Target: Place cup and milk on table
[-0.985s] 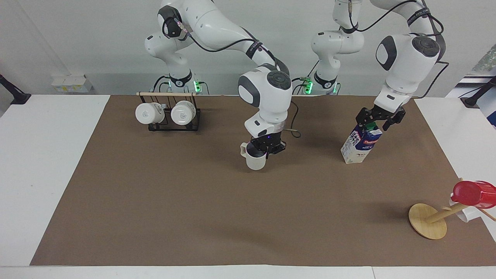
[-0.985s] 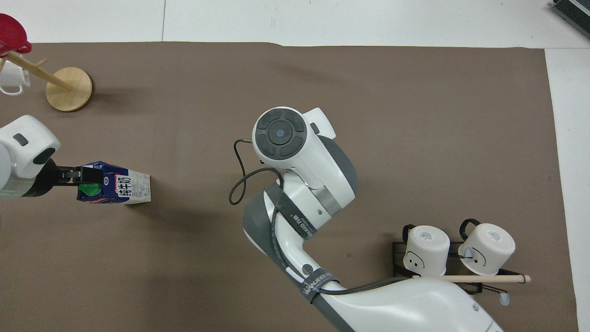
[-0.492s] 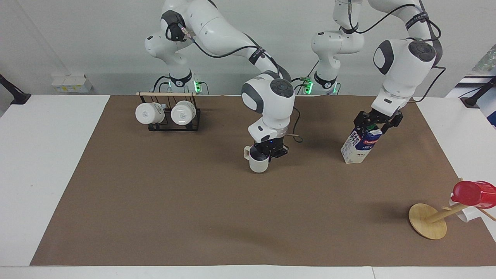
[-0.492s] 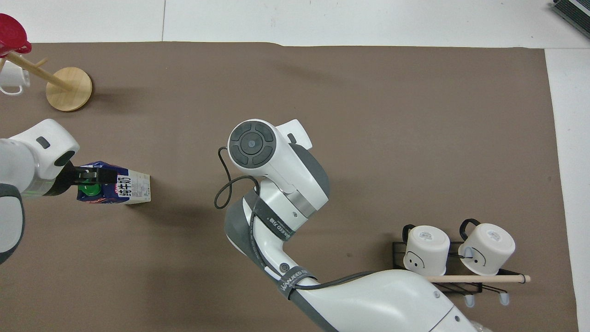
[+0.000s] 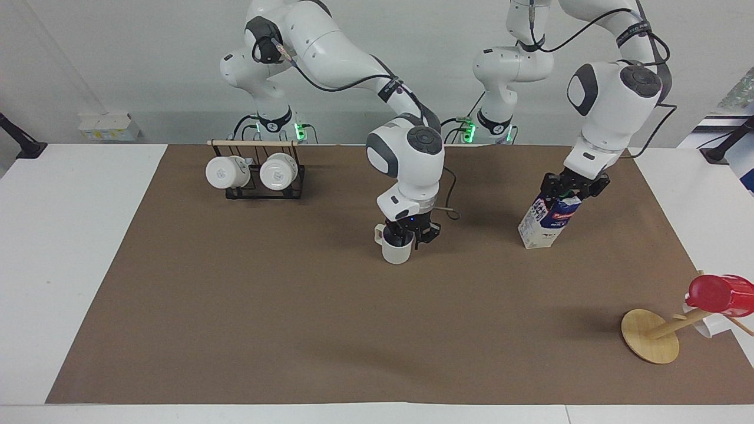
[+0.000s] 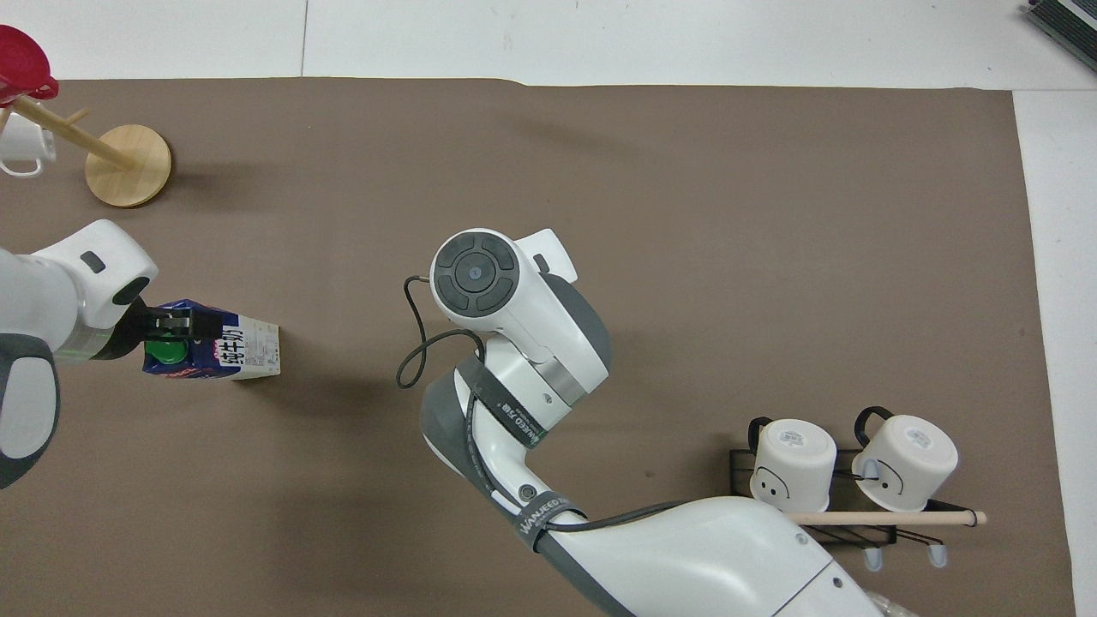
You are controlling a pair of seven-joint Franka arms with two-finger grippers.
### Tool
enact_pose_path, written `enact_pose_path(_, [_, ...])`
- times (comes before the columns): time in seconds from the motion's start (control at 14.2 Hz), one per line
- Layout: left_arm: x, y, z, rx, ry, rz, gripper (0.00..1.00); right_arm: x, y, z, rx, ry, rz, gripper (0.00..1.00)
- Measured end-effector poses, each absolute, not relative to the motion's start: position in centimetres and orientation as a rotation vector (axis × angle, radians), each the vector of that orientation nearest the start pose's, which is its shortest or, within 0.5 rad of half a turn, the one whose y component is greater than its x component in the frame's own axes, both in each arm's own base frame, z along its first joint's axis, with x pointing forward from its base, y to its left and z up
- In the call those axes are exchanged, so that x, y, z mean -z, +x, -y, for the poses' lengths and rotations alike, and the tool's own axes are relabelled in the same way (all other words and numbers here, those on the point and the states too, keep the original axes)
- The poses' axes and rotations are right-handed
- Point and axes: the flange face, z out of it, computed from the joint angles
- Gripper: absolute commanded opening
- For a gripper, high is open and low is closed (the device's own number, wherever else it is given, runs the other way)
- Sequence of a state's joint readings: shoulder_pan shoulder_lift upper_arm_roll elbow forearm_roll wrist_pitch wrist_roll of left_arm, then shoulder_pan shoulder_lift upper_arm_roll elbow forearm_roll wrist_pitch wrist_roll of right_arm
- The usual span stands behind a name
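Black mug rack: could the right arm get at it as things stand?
Probably not right away: the right pincer is still letting go of the cup. Once freed, bare table separates it from the rack at its end.

Cup [image 5: 396,252] mid-surface [image 5: 294,330]; milk [image 5: 545,221] beside it toward the left arm's end; mug rack [image 5: 259,174] toward the right arm's end, nearer the robots.
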State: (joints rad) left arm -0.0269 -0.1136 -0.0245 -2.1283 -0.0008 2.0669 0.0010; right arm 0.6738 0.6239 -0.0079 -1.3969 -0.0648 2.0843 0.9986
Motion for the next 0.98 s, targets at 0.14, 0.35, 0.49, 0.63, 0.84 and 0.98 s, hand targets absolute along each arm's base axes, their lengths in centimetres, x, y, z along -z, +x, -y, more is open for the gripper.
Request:
enact_pose_path(0.14, [-46.4,52.1,2.7,0.082,-3.139,-0.082,0.58,-35.1,57.4,-44.9,0.144,-3.095,-0.469,1.0])
enact_pose_path(0.35, [-46.4,52.1,2.7,0.082,-3.139,-0.082,0.5,-38.3,58.0,-44.1,0.197,-3.057,-0.488,1.0])
enact_pose_path(0.49, [-46.4,52.1,2.8,0.084,-3.139,-0.081,0.5,-42.6,58.7,-42.0,0.244,-3.022,-0.531,1.0])
enact_pose_path(0.63, [-46.5,52.1,2.9,0.085,-3.139,-0.073,0.5,-46.4,59.7,-38.1,0.252,-3.014,-0.588,1.0])
enact_pose_path(0.84, [-47.2,52.3,3.8,0.1,-3.142,-0.042,0.5,-50.3,60.8,-29.6,0.26,-3.033,-0.588,1.0])
enact_pose_path(0.98, [-48.7,52.6,6.1,0.097,-3.145,-0.009,0.5,-51.6,60.8,-23.7,0.255,-3.056,-0.562,1.0])
